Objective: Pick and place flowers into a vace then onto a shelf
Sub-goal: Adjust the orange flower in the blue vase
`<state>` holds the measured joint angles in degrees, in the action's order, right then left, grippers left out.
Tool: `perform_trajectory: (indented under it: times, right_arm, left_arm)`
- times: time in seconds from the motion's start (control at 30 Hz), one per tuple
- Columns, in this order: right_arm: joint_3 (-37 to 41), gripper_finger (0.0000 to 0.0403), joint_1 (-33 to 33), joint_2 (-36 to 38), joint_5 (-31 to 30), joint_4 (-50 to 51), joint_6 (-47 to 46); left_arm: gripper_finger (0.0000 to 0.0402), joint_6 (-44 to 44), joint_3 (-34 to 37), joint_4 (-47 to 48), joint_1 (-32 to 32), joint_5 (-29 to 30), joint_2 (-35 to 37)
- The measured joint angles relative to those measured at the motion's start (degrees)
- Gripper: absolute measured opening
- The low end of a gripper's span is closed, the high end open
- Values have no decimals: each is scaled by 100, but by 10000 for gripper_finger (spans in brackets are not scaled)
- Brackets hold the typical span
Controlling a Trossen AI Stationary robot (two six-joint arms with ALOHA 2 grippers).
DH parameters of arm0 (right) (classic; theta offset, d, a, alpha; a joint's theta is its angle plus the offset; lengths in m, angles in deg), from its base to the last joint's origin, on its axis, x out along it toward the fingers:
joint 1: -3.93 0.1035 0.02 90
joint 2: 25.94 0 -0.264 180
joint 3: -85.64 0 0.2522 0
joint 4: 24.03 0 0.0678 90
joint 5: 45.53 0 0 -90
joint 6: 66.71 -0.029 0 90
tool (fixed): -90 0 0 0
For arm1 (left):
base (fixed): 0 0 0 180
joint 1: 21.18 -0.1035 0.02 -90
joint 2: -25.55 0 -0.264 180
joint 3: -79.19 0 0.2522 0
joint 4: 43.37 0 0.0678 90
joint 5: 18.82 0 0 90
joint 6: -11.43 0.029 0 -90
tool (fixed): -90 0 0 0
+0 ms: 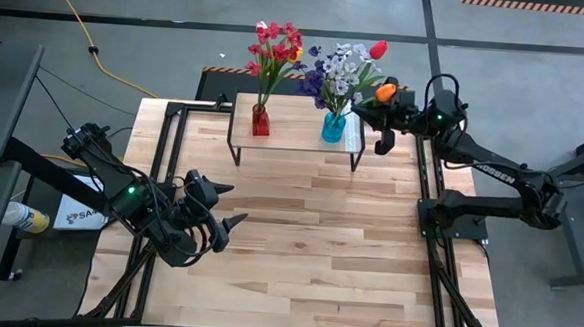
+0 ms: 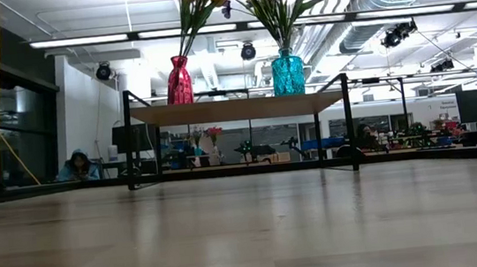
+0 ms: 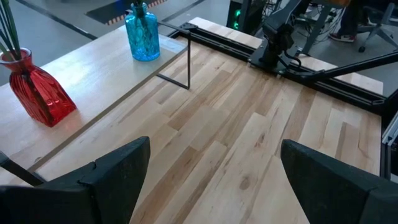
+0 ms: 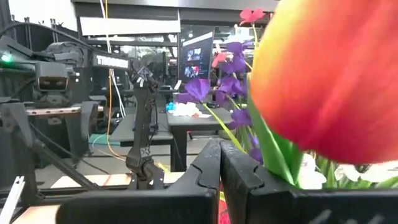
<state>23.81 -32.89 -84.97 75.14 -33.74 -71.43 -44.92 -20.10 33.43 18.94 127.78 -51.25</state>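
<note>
The shelf (image 1: pixel 293 136) stands at the table's far edge. On it are a red vase (image 1: pixel 261 121) holding red flowers (image 1: pixel 275 47) and a blue vase (image 1: pixel 333 128) holding purple and white sprays (image 1: pixel 335 74) and a red tulip (image 1: pixel 378 50). My right gripper (image 1: pixel 367 102) is shut just right of the blue vase's bouquet, high above the shelf, and an orange tulip (image 1: pixel 386 90) is at its fingers. My left gripper (image 1: pixel 238 204) waits open over the table's left half, with nothing between its fingers (image 3: pixel 118 180). My right gripper is shut at the green stem (image 4: pixel 273 155) just below the orange tulip's head (image 4: pixel 329 74). The fingers (image 4: pixel 205 174) lie about level, coming from the table's right. They hide the pinch itself. The head stands up behind the fingertips, high above the shelf.
Bare wooden tabletop (image 1: pixel 308 244) spreads in front of the shelf. Black frame rails (image 1: pixel 426 191) run along both sides of the table. The right arm's base (image 3: pixel 273 43) stands at the right rail. A person (image 2: pixel 78 165) sits far behind the table.
</note>
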Motion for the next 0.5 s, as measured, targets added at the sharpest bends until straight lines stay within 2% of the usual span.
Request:
perform_trajectory:
  times: [0.3, 0.5]
  right_arm:
    - [2, 0, -3, -367, 276, -256, -11]
    - [2, 0, -58, -337, 290, -342, -34]
  left_arm:
    - [392, -118, 0, -6, 0, 11, 0]
    - [392, -119, 0, -22, 0, 11, 0]
